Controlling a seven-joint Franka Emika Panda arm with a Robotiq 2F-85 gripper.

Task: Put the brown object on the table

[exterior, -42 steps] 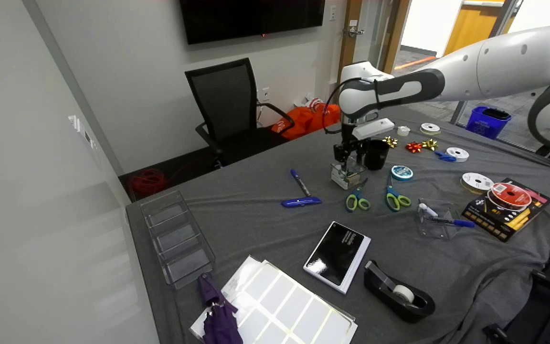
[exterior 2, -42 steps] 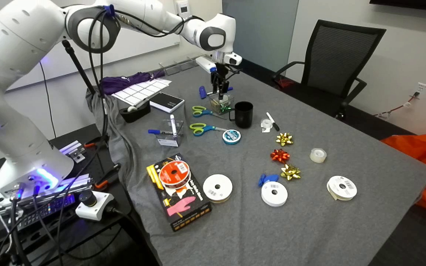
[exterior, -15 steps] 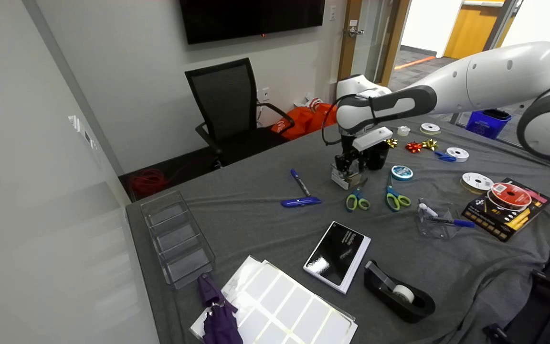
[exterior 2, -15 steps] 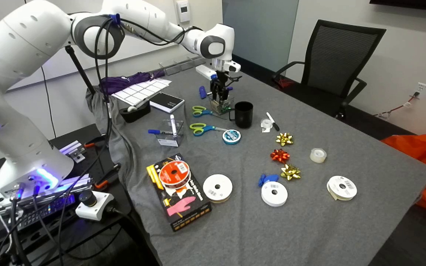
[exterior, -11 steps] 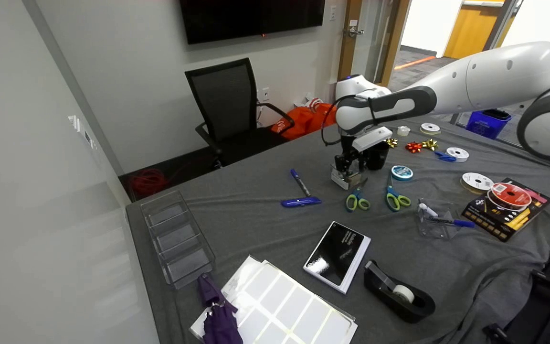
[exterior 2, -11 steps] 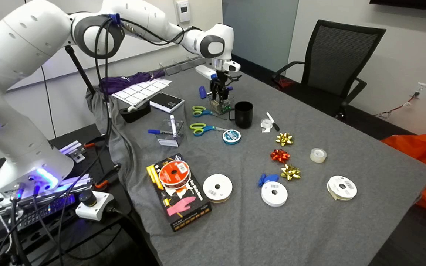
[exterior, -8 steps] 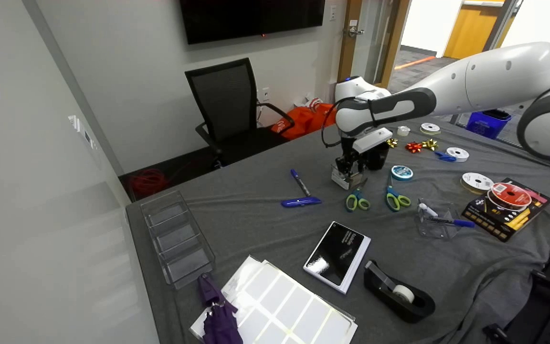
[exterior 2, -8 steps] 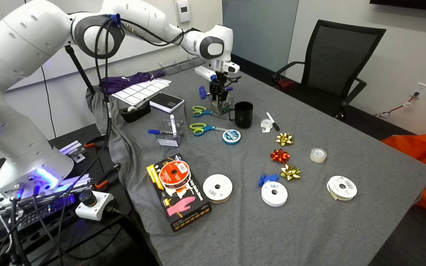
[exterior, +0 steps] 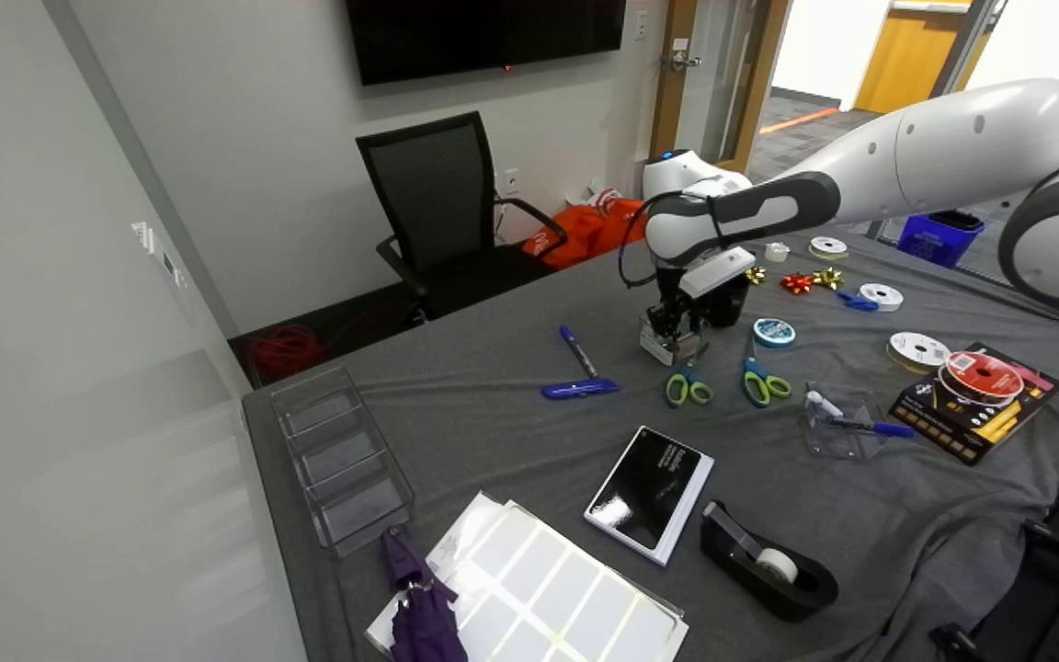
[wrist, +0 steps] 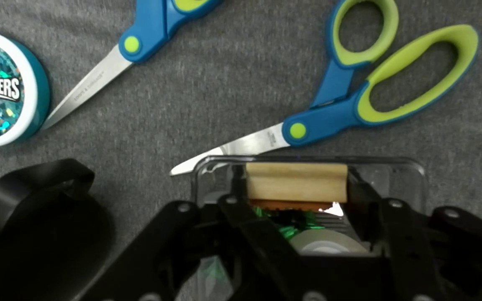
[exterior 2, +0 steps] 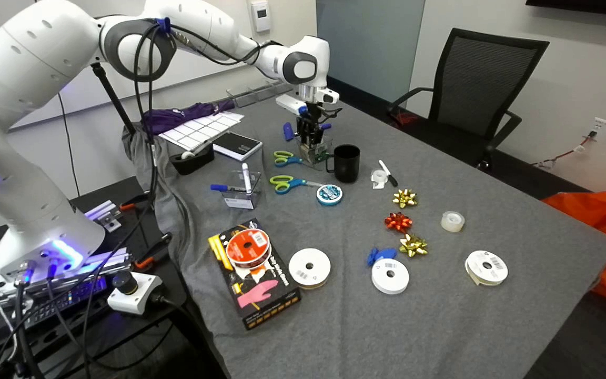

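On mint tin [wrist: 2, 90], "REAKERS" legible; inside clear box [exterior: 656, 348], gripper [wrist: 296, 186] clamps brown block [wrist: 296, 180] by its ends, rim [wrist: 385, 159] just beside.

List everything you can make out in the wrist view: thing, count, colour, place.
Table: 1, grey-draped, across the background
Scissors: 2, blue and lime, upper left and upper right
Mint tin: 1, teal and white, left edge
Mug: 1, black, lower left
Clear box: 1, transparent, lower centre
Brown block: 1, tan, inside the box
Shiny material: count unclear, green, inside the box
Pale ring: 1, greyish, inside the box, partly hidden
End effector: 1, black, bottom, apparently closed on the block
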